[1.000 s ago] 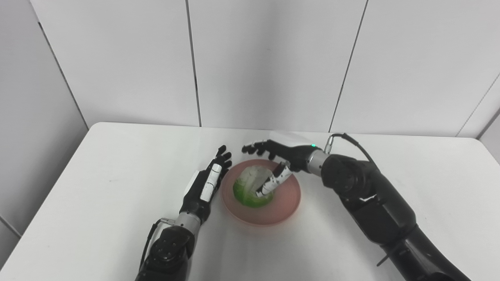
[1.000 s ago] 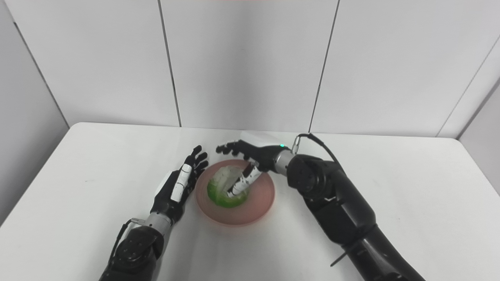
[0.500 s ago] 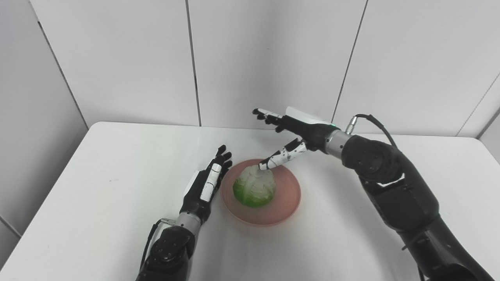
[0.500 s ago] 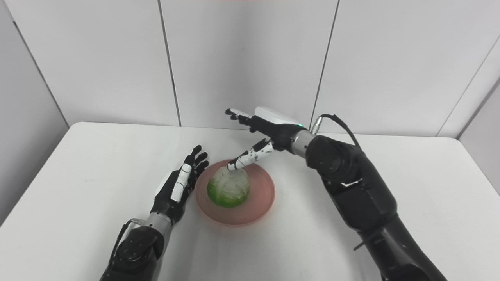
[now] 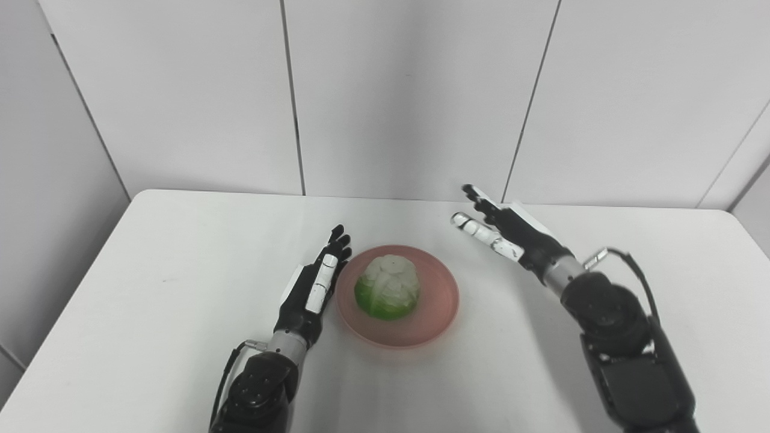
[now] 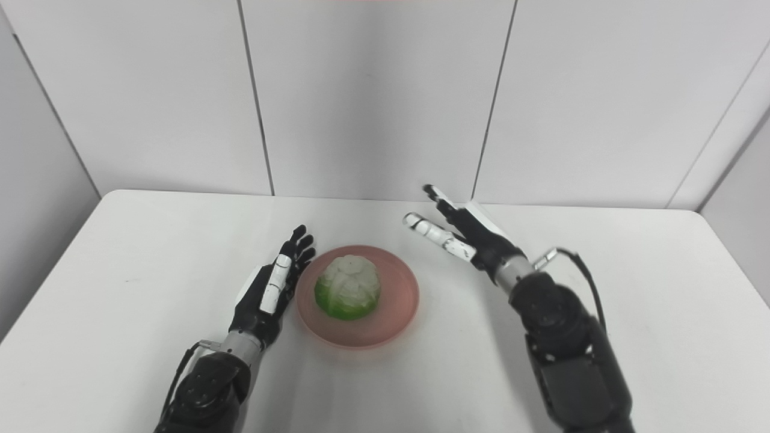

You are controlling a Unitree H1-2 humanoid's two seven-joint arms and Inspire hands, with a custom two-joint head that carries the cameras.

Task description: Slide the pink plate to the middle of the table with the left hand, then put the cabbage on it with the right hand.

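While the cabbage sits on the plate, the scene reads as follows.
Cabbage (image 5: pixel 387 294): green and white head resting left of centre inside the pink plate, free of both hands.
Pink plate (image 5: pixel 436 314): shallow dish lying flat near the middle of the tabletop (image 5: pixel 150 288).
Left hand (image 5: pixel 313 288): empty, fingers straight and together, edge lying just beside the plate's left rim; contact cannot be told.
Right hand (image 5: pixel 511 236): empty, fingers spread, raised above the tabletop well to the right of the plate.
Progress (judged): both steps appear done; only clearing the arms remains.
Risk (judged): a sideways pull of the left hand could nudge the rim and shift the plate off centre; the rounded cabbage, sitting off centre, might then roll toward the rim.
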